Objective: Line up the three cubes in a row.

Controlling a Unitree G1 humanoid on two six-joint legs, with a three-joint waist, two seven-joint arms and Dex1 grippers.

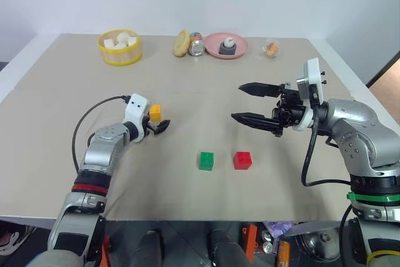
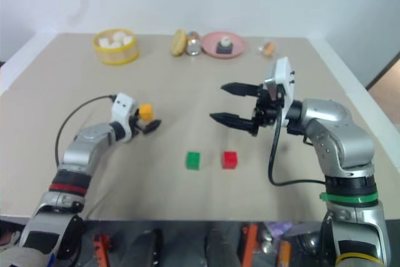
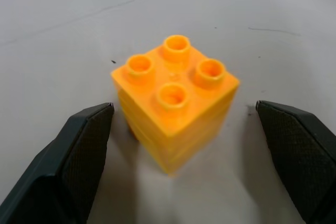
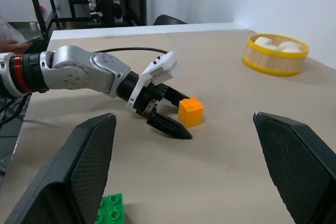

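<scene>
On table (image 1: 62, 92), orange-yellow cube (image 3: 176, 106) sits btwn spread left gripper (image 3: 184, 145) fingers, untouched.

— What do you have along the tabletop's (image 1: 62, 123) far edge?
— I see a yellow basket (image 1: 119, 54) of white lumps (image 1: 120, 40) toward the far left corner, then a can (image 1: 197, 45) and a pink plate (image 1: 225, 45) mid-edge, close together
</scene>
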